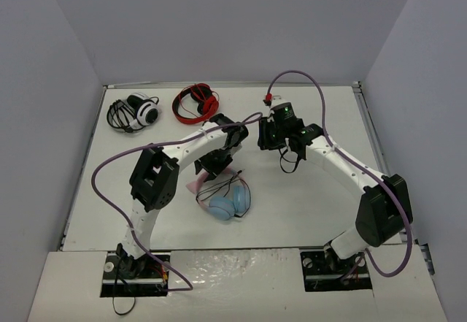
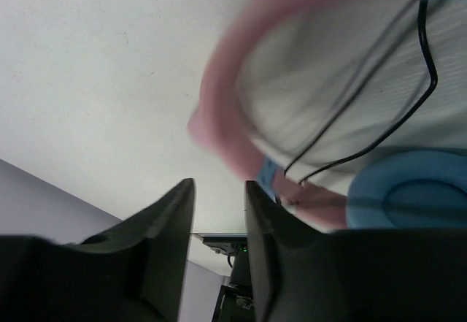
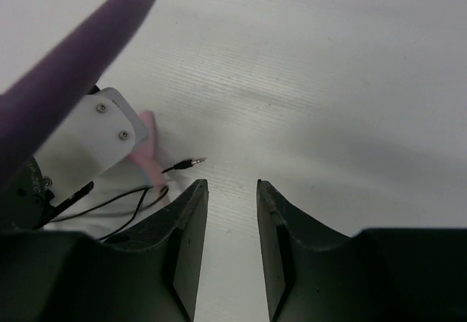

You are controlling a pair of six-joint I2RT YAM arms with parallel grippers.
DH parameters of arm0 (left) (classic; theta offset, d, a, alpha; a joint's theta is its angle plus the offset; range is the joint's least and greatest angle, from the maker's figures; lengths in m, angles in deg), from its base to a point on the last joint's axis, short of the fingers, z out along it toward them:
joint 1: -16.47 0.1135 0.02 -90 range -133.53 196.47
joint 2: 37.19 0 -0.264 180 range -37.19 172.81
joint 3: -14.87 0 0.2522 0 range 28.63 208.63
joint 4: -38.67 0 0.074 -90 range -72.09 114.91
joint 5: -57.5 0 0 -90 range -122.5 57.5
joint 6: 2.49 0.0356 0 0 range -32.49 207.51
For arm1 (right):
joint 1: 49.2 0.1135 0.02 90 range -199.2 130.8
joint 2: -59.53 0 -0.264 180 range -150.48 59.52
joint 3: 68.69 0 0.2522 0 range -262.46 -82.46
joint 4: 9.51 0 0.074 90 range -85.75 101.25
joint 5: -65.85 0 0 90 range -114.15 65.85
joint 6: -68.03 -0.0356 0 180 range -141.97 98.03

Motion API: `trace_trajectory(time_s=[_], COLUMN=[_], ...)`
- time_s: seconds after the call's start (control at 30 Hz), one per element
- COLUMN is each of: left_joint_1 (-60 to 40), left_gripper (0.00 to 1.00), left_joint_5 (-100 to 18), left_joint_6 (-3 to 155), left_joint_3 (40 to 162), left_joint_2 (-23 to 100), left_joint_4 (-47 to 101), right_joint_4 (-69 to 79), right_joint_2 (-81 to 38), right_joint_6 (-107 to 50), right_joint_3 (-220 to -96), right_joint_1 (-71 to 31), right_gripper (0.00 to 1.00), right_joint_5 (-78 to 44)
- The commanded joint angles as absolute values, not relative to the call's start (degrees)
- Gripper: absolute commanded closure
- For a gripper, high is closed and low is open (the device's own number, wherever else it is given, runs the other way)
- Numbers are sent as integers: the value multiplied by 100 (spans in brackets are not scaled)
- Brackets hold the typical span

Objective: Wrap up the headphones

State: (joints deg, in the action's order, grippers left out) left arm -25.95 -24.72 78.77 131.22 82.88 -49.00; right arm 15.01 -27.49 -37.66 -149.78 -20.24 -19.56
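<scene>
The left fingers [image 2: 255,201] stand apart by a narrow gap with nothing between them, close over the white surface [image 1: 314,190]. The headphones [image 1: 222,207] lie on the surface just ahead of these fingers and off to one side. The pink headband [image 2: 219,110] curves, blurred, past the tip of the finger on the right of the wrist view; whether it touches that finger cannot be told. A light blue ear cup [image 2: 408,194] sits just beside the same finger, a little further out. The thin black cable [image 2: 422,23] runs in loose loops across the space inside the headband.

The right fingers [image 3: 193,205] are also apart and grip nothing, with bare surface showing in the gap. The cable's plug [image 3: 195,161] lies on the surface just beyond the tip of the finger on the left of that wrist view, not touching it. From the plug the cable leads off to that same side.

From above, the two sets of fingers are near each other. The red headphones [image 1: 195,103] and the black-and-white headphones [image 1: 137,112] lie well apart from both.
</scene>
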Motion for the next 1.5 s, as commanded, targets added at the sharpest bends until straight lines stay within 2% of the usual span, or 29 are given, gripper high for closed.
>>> trace_trajectory(time_s=[0.0, 0.13, 0.4, 0.53, 1.07, 1.4, 1.47], left_joint_1=[-2616, -2615, -2500, -2405, -1927, -1411, -1335], left_gripper=[58, 49, 46, 40, 36, 31, 28], left_joint_5=[-2471, -2458, -2380, -2325, -2132, -2081, -2054], left_joint_6=[7884, 7880, 7651, 7514, 7049, 6791, 6772], left_joint_3=[13331, 13323, 13403, 13473, 13098, 11762, 11435], left_joint_2=[8173, 8155, 7969, 7848, 7024, 5337, 4946], left_joint_4=[-5085, -5078, -4971, -4901, -4294, -3201, -2933], right_joint_4=[1318, 1341, 1420, 1450, 1407, 979, 900], right_joint_2=[-2314, -2272, -1938, -1801, -1773, -1552, -1489], right_joint_6=[-3879, -3876, -3982, -3994, -4077, -4352, -4461], right_joint_3=[-14894, -14882, -14694, -14512, -14112, -13949, -13888], right_joint_1=[-1920, -1913, -1729, -1695, -1491, -1545, -1557], right_gripper=[69, 69, 69, 69, 68, 51, 35], right_joint_5=[-1886, -1851, -1694, -1658, -1748, -1960, -2068])
